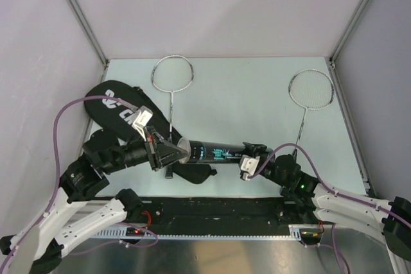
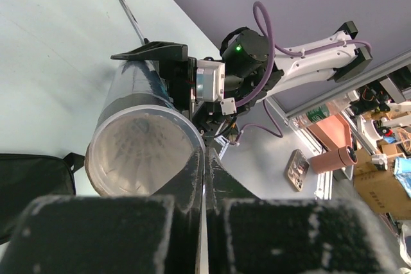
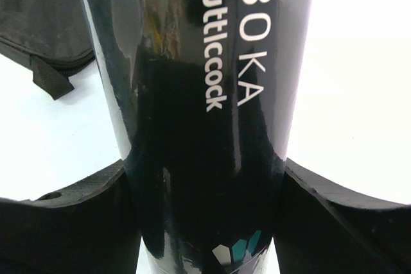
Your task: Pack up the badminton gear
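Note:
The long black tube (image 1: 215, 153) is held tilted above the table, its left end higher; "BOKA shuttlecock" lettering shows on it in the right wrist view (image 3: 192, 94). My right gripper (image 1: 249, 158) grips its right part, a finger on each side (image 3: 204, 222). My left gripper (image 1: 173, 152) is shut, its tips (image 2: 207, 158) at the rim of the tube's lidded end (image 2: 144, 152). White feathers of a shuttlecock (image 2: 138, 149) show inside. Two silver rackets (image 1: 172, 73) (image 1: 311, 88) lie at the back. The black racket bag (image 1: 119, 110) lies at the left, under the tube.
The bag's edge shows in the wrist views (image 2: 32, 184) (image 3: 38, 17). A metal rail (image 1: 218, 213) runs along the near edge. Grey walls and corner posts (image 1: 80, 14) close in the table. Beyond it are a phone-like object (image 2: 297, 170) and boxes.

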You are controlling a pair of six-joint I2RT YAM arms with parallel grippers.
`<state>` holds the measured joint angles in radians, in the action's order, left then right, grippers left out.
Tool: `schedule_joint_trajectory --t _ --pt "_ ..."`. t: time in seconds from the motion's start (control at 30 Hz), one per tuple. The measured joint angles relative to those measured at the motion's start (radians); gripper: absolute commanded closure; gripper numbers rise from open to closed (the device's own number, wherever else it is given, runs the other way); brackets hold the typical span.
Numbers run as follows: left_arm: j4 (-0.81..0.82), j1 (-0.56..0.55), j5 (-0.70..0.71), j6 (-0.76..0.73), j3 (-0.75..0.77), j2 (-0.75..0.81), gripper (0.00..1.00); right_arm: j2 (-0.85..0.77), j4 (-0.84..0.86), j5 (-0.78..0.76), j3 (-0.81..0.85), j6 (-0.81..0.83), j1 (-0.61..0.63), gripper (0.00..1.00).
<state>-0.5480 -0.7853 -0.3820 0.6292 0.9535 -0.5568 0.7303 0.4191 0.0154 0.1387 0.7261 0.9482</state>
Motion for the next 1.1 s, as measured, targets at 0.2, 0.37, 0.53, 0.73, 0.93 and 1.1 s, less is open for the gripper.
schedule_joint_trajectory --t 0.2,0.37,0.53,0.73,0.93,1.1 --pt "0.012 0.0 0.0 0.004 -0.012 0.001 1.0 -0.005 0.011 -0.012 0.0 0.0 0.0 0.77" --pt "0.021 0.0 -0.003 0.01 -0.018 0.001 1.0 -0.012 0.02 -0.02 0.0 0.0 0.001 0.78" --pt "0.026 0.0 -0.016 0.016 -0.023 0.0 1.0 -0.011 0.021 -0.026 0.0 0.0 0.002 0.77" --pt "0.038 0.0 -0.024 0.018 -0.024 -0.011 1.0 -0.011 0.025 -0.026 0.0 -0.001 0.002 0.77" --pt "0.046 0.0 -0.026 0.017 -0.026 -0.02 1.0 -0.012 0.028 -0.026 -0.001 -0.003 0.002 0.78" --pt "0.048 0.0 -0.033 0.017 -0.026 -0.021 0.99 -0.021 0.028 -0.026 -0.006 -0.003 0.002 0.78"
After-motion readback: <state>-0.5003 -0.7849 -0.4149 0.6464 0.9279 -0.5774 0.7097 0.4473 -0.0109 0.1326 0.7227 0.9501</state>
